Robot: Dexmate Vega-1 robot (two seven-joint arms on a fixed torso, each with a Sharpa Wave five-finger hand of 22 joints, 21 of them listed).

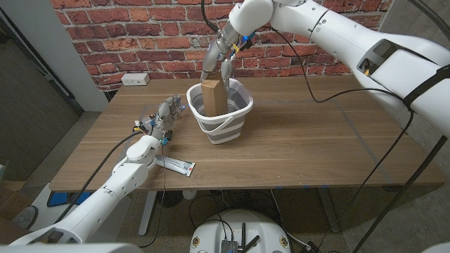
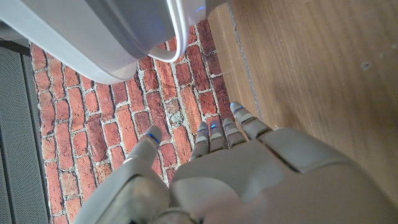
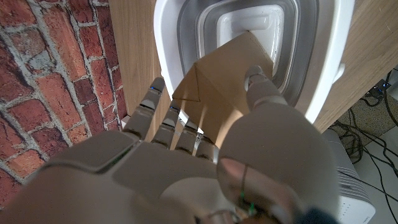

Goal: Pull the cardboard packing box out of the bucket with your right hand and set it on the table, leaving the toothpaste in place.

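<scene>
While the toothpaste (image 1: 175, 165), a flat white tube, lies near the table's (image 1: 316, 140) front edge, the left hand (image 1: 163, 121) stands just beyond it, fingers apart and holding nothing. Farther back at centre, the grey-and-white bucket (image 1: 220, 112), smooth with rounded corners, holds the plain brown cardboard box (image 1: 211, 95) upright, its top above the rim. The right hand (image 1: 219, 60) reaches down from the far side and holds its thumb and fingers open around the box top. Bare wood-grain tabletop extends to the right.
</scene>
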